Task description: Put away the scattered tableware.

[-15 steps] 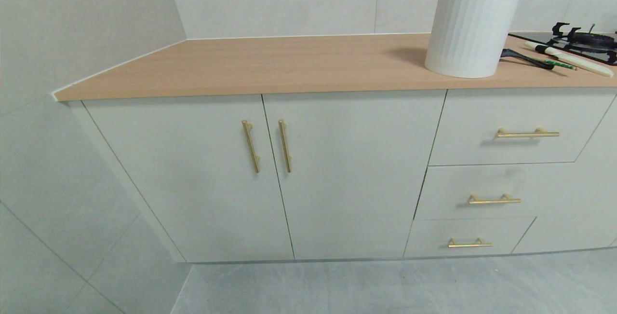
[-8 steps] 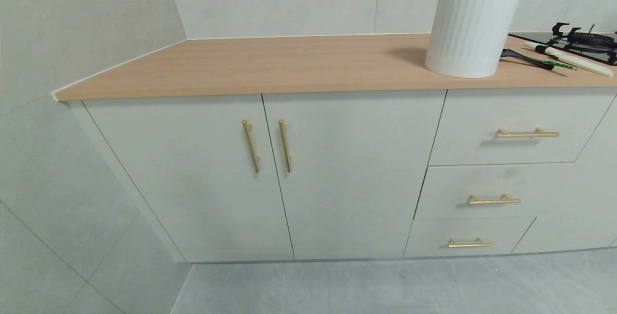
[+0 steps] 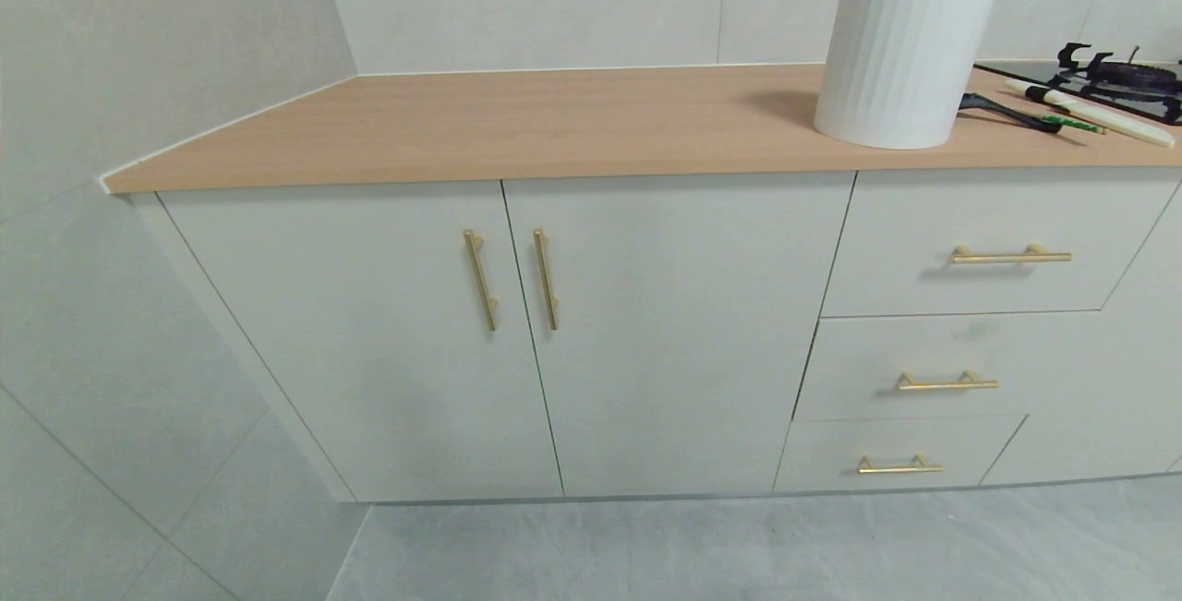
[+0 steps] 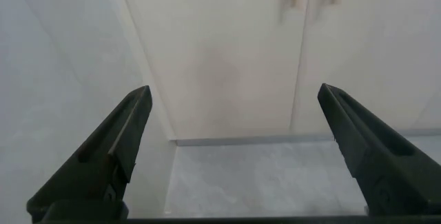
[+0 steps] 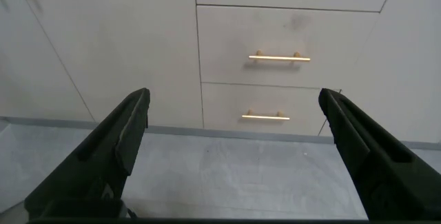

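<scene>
Scattered tableware lies at the right end of the wooden countertop [image 3: 517, 126]: a black-handled utensil [image 3: 1007, 112], a thin green stick [image 3: 1073, 124] and a cream utensil with a black band [image 3: 1099, 112]. A tall white ribbed container [image 3: 905, 38] stands just left of them. My left gripper [image 4: 234, 100] is open and low, facing the cabinet doors near the floor. My right gripper [image 5: 234, 100] is open too, facing the lower drawers, with nothing between its fingers.
A black gas hob [image 3: 1122, 75] sits at the far right of the counter. Below are two cabinet doors with gold handles [image 3: 480, 280] and three drawers with gold handles [image 3: 1010, 256]. Tiled wall closes the left side; grey floor [image 3: 739, 550] lies in front.
</scene>
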{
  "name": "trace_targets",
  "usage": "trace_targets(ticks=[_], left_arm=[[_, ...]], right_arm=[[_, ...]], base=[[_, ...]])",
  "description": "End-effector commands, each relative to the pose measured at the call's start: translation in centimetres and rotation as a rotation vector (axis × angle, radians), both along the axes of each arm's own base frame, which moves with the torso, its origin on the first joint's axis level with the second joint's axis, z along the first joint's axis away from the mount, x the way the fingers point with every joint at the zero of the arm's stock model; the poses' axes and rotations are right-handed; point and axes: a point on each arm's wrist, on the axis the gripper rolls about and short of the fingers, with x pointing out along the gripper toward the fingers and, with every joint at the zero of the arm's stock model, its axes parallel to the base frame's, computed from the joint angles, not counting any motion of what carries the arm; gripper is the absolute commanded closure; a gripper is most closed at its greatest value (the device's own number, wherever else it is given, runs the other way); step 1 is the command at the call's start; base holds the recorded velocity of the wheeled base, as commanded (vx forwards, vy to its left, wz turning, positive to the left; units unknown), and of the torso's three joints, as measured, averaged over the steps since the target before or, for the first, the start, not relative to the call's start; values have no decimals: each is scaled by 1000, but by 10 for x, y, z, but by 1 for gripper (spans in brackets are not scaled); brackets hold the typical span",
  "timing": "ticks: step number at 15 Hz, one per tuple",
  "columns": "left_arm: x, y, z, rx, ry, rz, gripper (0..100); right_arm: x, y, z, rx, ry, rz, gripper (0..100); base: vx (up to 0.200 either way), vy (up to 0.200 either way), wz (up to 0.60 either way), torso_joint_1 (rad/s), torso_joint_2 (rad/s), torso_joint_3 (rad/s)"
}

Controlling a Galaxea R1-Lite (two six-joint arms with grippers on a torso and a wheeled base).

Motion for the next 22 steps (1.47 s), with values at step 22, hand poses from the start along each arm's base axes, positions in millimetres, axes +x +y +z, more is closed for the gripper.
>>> trace_targets(ticks=[22], left_arm=[[1, -1, -4, -85, 33, -36, 0]], right_arm=[[0, 0, -2, 0, 13, 5, 0]], base=[[0, -45, 0, 1, 1, 1]])
